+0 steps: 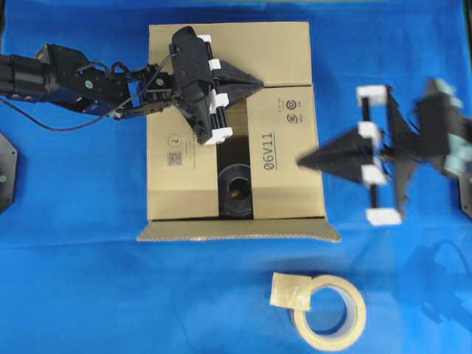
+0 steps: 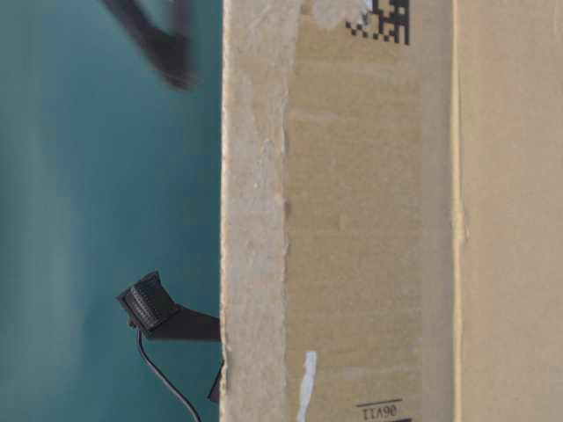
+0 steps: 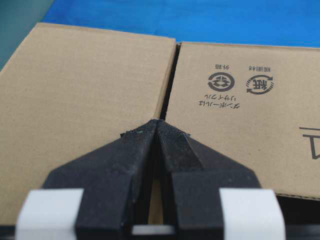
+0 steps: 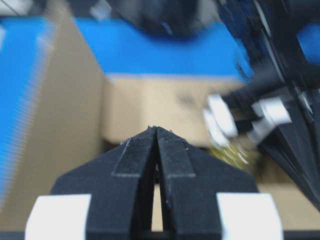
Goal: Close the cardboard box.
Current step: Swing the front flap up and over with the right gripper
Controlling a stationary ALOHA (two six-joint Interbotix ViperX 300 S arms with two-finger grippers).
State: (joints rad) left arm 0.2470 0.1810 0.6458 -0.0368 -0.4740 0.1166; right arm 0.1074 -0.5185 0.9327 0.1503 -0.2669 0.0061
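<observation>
The brown cardboard box point(image 1: 181, 188) stands mid-table. Its far flap point(image 1: 280, 51) and its right flap point(image 1: 284, 173), printed 06V11, lie folded over the top. The left flap lies down too, with a gap between it and the right one. The front flap point(image 1: 236, 230) hangs outward. My left gripper point(image 1: 258, 83) is shut and empty, its tips over the seam between far flap point(image 3: 90, 85) and right flap point(image 3: 240, 115). My right gripper point(image 1: 302, 161), blurred, is shut and empty at the right flap's outer edge. The box point(image 4: 150, 105) fills the right wrist view behind my right gripper point(image 4: 156, 128).
A black round object point(image 1: 236, 190) shows inside the box through the gap. A tan tape roll point(image 1: 330, 312) lies on the blue cloth in front of the box. The table-level view is mostly filled by the box's side point(image 2: 352, 220).
</observation>
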